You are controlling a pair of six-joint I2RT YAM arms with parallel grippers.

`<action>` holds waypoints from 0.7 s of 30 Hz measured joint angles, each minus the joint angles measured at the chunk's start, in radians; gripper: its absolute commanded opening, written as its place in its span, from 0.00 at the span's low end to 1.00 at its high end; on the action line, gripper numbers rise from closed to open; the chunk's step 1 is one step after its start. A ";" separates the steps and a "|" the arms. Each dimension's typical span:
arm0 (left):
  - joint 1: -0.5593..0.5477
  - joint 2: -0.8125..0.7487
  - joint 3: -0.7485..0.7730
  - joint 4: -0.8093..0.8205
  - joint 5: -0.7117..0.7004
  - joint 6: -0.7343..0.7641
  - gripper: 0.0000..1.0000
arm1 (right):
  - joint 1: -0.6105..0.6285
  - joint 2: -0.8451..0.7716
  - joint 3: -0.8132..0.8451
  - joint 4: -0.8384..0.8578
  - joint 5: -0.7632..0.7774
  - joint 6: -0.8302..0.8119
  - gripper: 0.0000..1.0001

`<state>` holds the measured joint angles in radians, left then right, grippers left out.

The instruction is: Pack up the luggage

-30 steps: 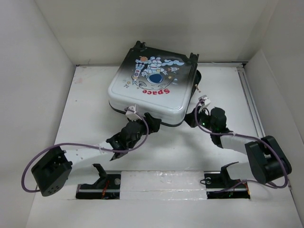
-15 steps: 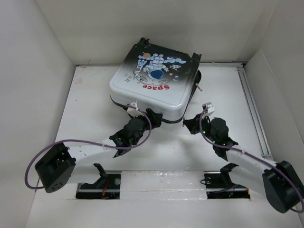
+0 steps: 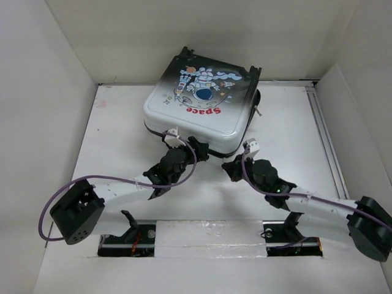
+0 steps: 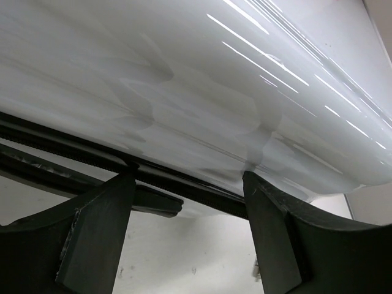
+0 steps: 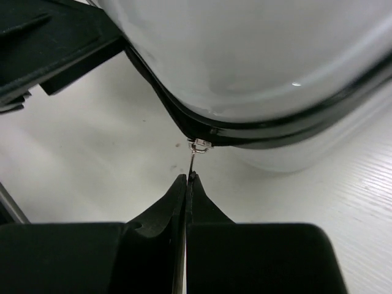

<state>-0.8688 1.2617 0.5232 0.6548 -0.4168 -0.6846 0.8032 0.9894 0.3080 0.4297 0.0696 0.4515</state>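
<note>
Two arms are both working the near edge of the luggage (image 3: 199, 101). It sits toward the back of the white table (image 3: 122, 128), close to the rear wall, with the astronaut and red "Space" print facing up. From overhead the lid is down on the lower half, and the case is turned a bit so one corner points toward the back.

Around the middle of that edge is the left gripper (image 3: 197, 149). Its wrist cam shows the two dark fingers (image 4: 98, 233) spread well apart, with the tips right up at the black zipper band (image 4: 67, 141) that runs under the glossy white shell. They look like they're touching the band, but I honestly can't say for sure from that angle. Either way it's wide open and not clamped on anything.

At the near-right corner of the case, low over the table, is the right gripper (image 3: 231, 167). On its wrist cam the fingers are pressed fully together, with the thin metal zipper pull (image 5: 192, 164) pinched right at the tips. The pull runs up to a small silver slider (image 5: 199, 145) sitting on the black band where the shell curves around the corner. Bare white tabletop shows on both sides of the pull.

Both grippers are close to each other along the same edge, the left one slightly further up the picture than the right.
</note>
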 measured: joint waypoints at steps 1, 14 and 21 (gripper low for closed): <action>0.000 0.005 0.001 0.005 0.008 -0.001 0.67 | 0.032 0.029 0.019 0.003 0.036 0.010 0.00; -0.002 -0.064 -0.002 -0.060 0.007 0.042 1.00 | 0.212 0.454 0.222 0.208 0.340 0.174 0.00; 0.151 -0.372 0.014 -0.140 -0.209 0.093 1.00 | 0.220 0.438 0.205 0.208 0.305 0.174 0.00</action>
<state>-0.7177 0.8894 0.5373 0.5148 -0.6262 -0.5915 1.0233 1.4277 0.5129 0.6373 0.3744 0.6254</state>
